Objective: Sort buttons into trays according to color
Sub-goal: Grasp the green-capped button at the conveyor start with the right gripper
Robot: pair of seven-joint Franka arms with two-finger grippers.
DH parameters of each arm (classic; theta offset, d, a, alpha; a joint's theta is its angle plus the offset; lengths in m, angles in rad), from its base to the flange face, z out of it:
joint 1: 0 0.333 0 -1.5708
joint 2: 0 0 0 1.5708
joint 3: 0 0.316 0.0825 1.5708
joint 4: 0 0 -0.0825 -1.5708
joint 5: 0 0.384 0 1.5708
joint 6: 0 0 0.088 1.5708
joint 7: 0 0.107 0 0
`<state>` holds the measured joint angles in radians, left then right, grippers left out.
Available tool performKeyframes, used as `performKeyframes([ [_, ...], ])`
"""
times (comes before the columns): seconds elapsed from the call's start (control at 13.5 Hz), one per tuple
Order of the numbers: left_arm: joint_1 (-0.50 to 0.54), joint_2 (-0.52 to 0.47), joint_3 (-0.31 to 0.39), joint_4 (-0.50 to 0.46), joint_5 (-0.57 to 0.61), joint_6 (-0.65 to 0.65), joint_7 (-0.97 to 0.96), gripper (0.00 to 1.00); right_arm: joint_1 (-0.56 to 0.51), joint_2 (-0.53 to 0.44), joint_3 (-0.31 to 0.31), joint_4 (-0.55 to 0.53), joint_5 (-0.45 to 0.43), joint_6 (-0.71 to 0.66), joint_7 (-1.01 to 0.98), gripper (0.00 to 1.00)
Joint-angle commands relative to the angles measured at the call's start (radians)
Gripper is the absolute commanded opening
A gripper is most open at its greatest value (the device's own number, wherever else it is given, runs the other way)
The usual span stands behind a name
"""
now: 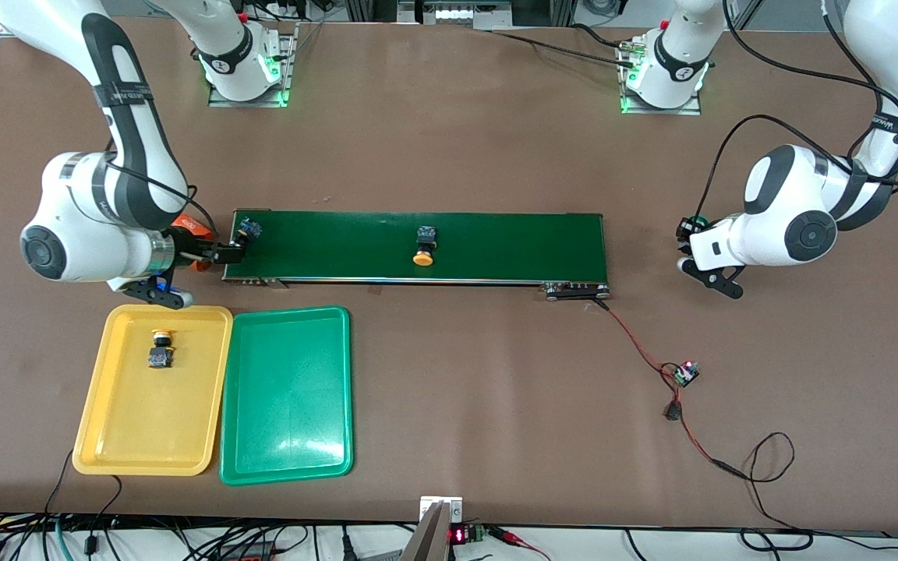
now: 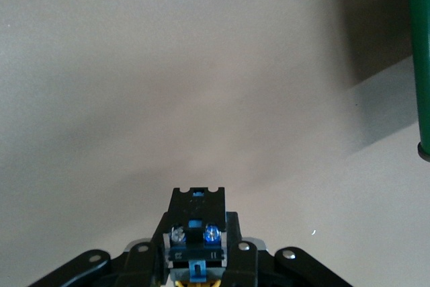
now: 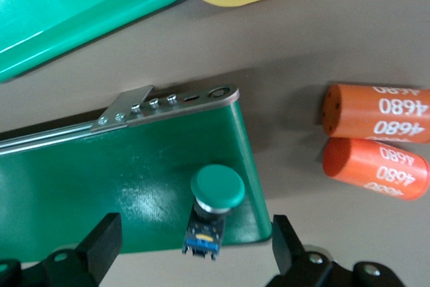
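Brown tabletop fills the front view, w/ two white Franka arms based along its top edge. Largest item on it is a long dark-green conveyor belt running across the middle; it seems to serve as the feed line, carrying buttons toward the right arm's end. Nearer the camera than that end sit the two trays side by side, edges almost touching: yellow tray outermost, green tray next to it, placed close so each drop is a short move off the belt. Green tray is bare. Yellow tray holds one yellow-capped button, lying on its side, colour matched. Mid-belt lies another yellow-capped button, untouched. At the belt's right-arm end sits a green-capped button, on its side at the very edge. Right gripper is low at that end, fingers spread wide either side of the button, not yet touching it; prob. lined up to pick it for the green tray. Two orange cylinders w/ white print lie just off the belt end, not part of the sort. Left gripper hangs over bare table off the belt's opposite end, clamped on a button; blue-black body shows, and a green cap in the front view.
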<state>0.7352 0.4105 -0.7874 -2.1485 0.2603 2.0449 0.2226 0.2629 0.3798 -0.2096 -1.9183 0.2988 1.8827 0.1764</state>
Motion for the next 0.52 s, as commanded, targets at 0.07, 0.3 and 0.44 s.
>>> performKeyframes([
  [0.07, 0.033, -0.021, -0.007, -0.028, -0.015, 0.023, 0.021, 0.0, -0.014, 0.024, 0.018, -0.016, 0.019, 0.045, -0.02, 0.99],
  [0.3, 0.033, -0.024, -0.009, -0.048, -0.015, 0.034, 0.021, 0.0, -0.037, 0.044, 0.018, -0.016, 0.019, 0.047, -0.069, 0.99],
  [0.44, 0.035, -0.024, -0.009, -0.059, -0.015, 0.046, 0.021, 0.0, -0.054, 0.048, 0.018, -0.018, 0.02, 0.044, -0.104, 0.99],
])
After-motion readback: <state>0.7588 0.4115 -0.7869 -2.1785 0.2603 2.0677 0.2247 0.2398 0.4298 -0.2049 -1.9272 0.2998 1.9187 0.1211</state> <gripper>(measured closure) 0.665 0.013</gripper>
